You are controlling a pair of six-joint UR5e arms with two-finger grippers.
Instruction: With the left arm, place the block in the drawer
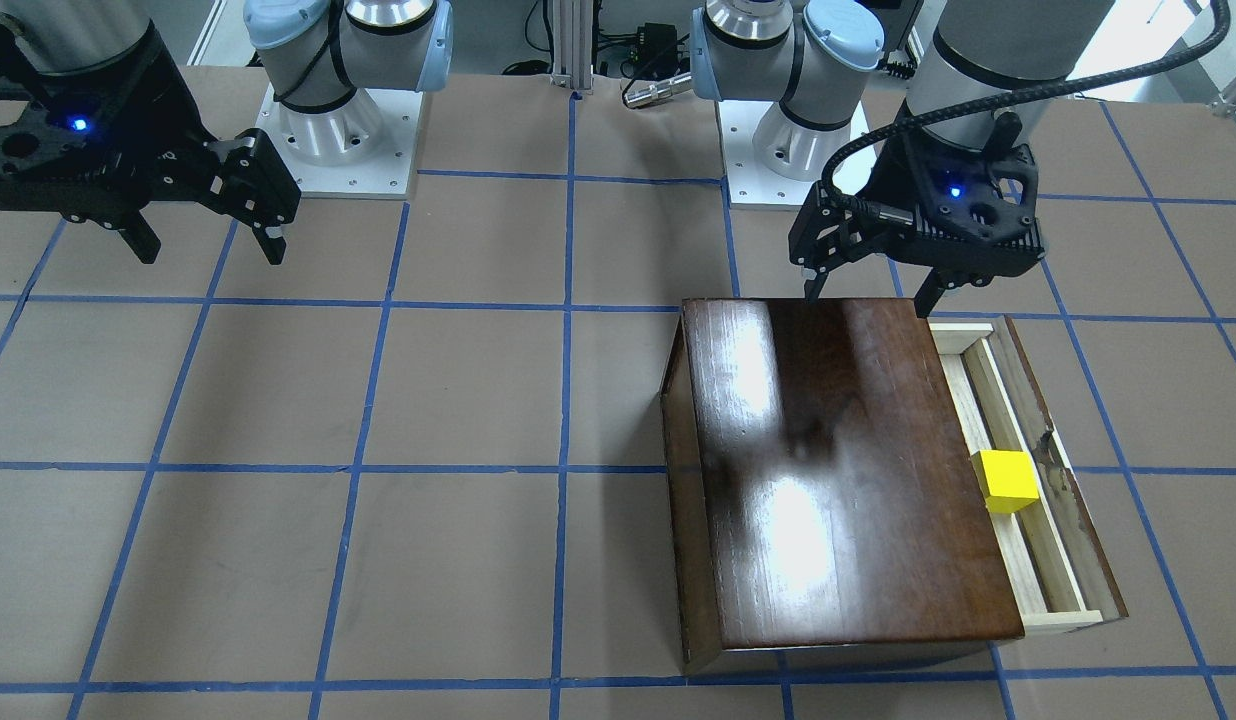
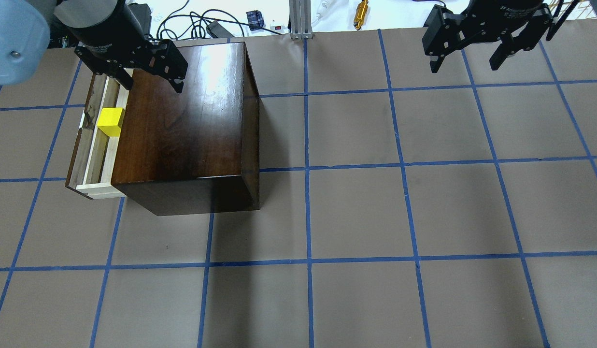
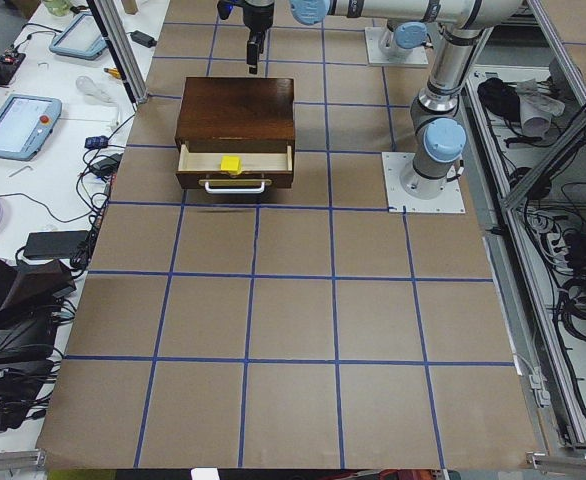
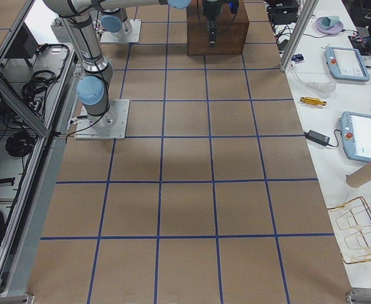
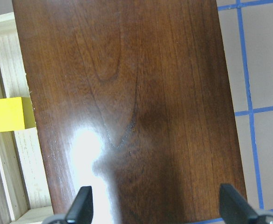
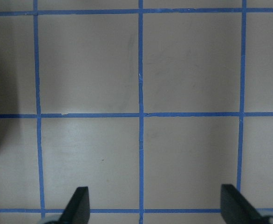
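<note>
The yellow block [image 1: 1005, 480] lies inside the open drawer [image 1: 1070, 520] of the dark-brown wooden box [image 1: 838, 470]. The block also shows in the overhead view [image 2: 110, 121] and the left wrist view [image 5: 10, 114]. The pale-wood drawer [image 2: 88, 145] is pulled out a little from the box [image 2: 182, 125]. My left gripper [image 1: 868, 298] is open and empty. It hovers above the box top, apart from the block, as the overhead view [image 2: 152, 88] shows. My right gripper [image 1: 211, 255] [image 2: 463, 67] is open and empty over bare table far from the box.
The brown table is marked with a blue tape grid [image 2: 305, 166]. The two arm bases [image 1: 338, 130] [image 1: 798, 140] stand at the robot's side. Cables and a brass tool [image 2: 361, 8] lie beyond the far edge. Side benches hold tablets [image 3: 18, 125].
</note>
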